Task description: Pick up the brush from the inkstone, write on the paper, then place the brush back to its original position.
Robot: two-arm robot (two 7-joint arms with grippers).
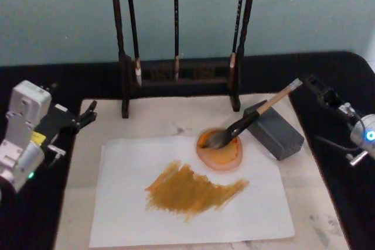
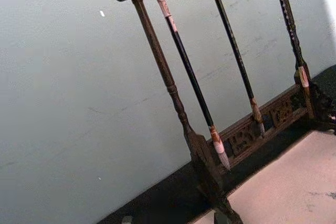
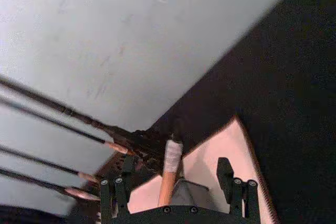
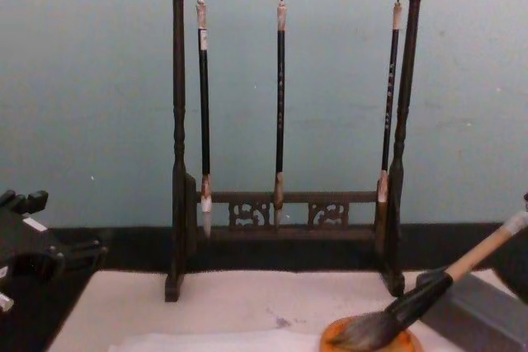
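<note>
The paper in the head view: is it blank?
No, the paper carries a broad ochre smear across its middle.

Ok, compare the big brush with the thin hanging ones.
The brush is thick with a tan handle; the thin brushes have slim black handles. The brush lies tilted, bristles in the orange dish, handle across the grey block; the thin brushes hang upright from the rack. Both kinds end in bristles.
</note>
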